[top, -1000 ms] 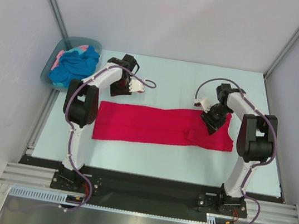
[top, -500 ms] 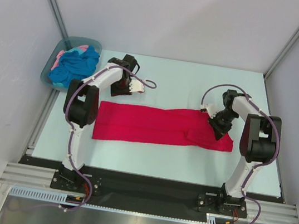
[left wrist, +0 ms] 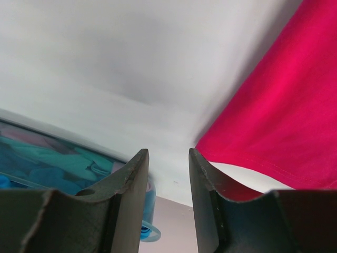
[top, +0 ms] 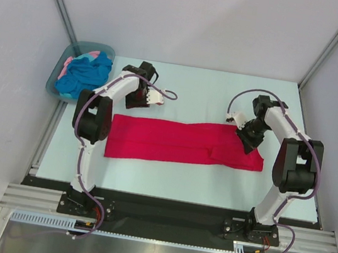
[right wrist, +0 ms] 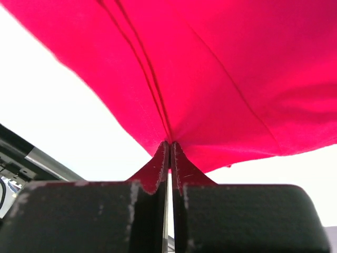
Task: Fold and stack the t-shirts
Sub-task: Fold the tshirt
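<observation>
Bare desk (top: 206,87) beyond and before the crimson t-shirt (top: 179,143); arms and a tub crowd the sides

The crimson t-shirt lies as a long band across the desk; beyond it, bare surface runs between the left tool (top: 155,98) and the right tool (top: 254,147); a narrower bare strip lies on the near side, before the black base rail (top: 169,209); the left arm's elbow (top: 90,118) stands at the band's left end; the right arm's elbow (top: 297,165) stands just off its right end, where the right tool is pinched on the cloth; the grey-teal tub (top: 94,46), heaped with turquoise cloth (top: 87,76), blocks the far left corner; walls close three sides.
</observation>
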Robot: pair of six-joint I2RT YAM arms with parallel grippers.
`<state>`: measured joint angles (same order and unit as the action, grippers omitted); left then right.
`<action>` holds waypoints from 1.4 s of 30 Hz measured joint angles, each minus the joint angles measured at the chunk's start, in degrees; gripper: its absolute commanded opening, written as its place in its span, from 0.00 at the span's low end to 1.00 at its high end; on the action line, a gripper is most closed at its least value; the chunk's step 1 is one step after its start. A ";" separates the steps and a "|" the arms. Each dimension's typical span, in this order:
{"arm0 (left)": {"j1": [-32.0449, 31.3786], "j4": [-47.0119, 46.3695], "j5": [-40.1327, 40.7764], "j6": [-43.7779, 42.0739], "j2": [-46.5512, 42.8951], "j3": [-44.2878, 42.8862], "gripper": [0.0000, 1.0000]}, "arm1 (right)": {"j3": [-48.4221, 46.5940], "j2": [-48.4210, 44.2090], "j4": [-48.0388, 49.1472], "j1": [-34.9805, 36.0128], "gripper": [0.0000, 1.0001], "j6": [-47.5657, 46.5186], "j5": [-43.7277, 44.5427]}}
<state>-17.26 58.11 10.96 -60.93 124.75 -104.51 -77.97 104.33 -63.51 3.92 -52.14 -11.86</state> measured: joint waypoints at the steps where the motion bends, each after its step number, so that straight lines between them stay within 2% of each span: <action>1: 0.00 0.02 -0.02 0.00 0.17 -0.22 0.42 | -0.26 -0.68 -0.48 0.35 0.02 0.00 0.00; 2: 0.00 -0.07 -0.02 0.00 0.37 -0.42 0.42 | -0.39 -1.31 -0.92 0.66 0.05 0.00 0.00; 9: 0.00 -0.17 -0.17 -0.02 1.53 -1.42 0.42 | -0.52 -2.49 -2.99 1.95 0.08 0.04 0.00; 11: 0.00 -0.17 -0.17 -0.04 1.68 -1.55 0.42 | -0.52 -2.49 -3.13 1.97 0.08 0.04 0.00; 13: 0.00 -0.15 -0.17 -0.09 1.73 -1.64 0.42 | -0.46 -2.49 -3.10 1.97 0.02 0.07 0.00; 15: -0.02 -0.20 -0.17 -0.13 1.73 -1.81 0.42 | -0.44 -2.49 -3.06 1.97 0.05 0.13 0.02; 17: -0.02 -0.20 -0.15 -0.15 1.73 -1.86 0.42 | -0.13 -2.49 -2.99 1.97 0.19 0.48 0.00; 18: -0.02 -0.20 -0.15 -0.15 1.73 -1.86 0.42 | 0.04 -2.49 -2.99 1.99 0.22 0.55 0.04; 20: -0.04 -0.20 -0.15 -0.17 1.73 -1.90 0.42 | 0.39 -2.49 -3.02 2.01 0.16 0.68 0.11; 22: -0.04 -0.20 -0.15 -0.17 1.73 -1.90 0.42 | 0.50 -2.49 -2.99 2.01 0.00 0.81 0.22; 29: -0.04 -0.20 -0.15 -0.20 1.73 -1.92 0.42 | 0.85 -2.49 -2.89 2.01 0.00 1.09 0.50; 32: -0.07 -0.17 -0.15 -0.20 1.73 -1.99 0.42 | 0.94 -2.47 -2.84 2.01 0.23 1.38 0.70; 35: -0.07 -0.20 -0.15 -0.20 1.73 -2.01 0.42 | 1.31 -2.49 -2.14 1.99 0.28 1.36 1.16; 42: -0.11 -0.17 -0.15 -0.15 1.73 -2.01 0.41 | 2.16 -0.70 0.13 0.87 0.32 1.36 1.77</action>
<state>-17.37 57.93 10.81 -61.08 126.48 -106.52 -75.81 103.63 -63.37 4.80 -50.78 -10.09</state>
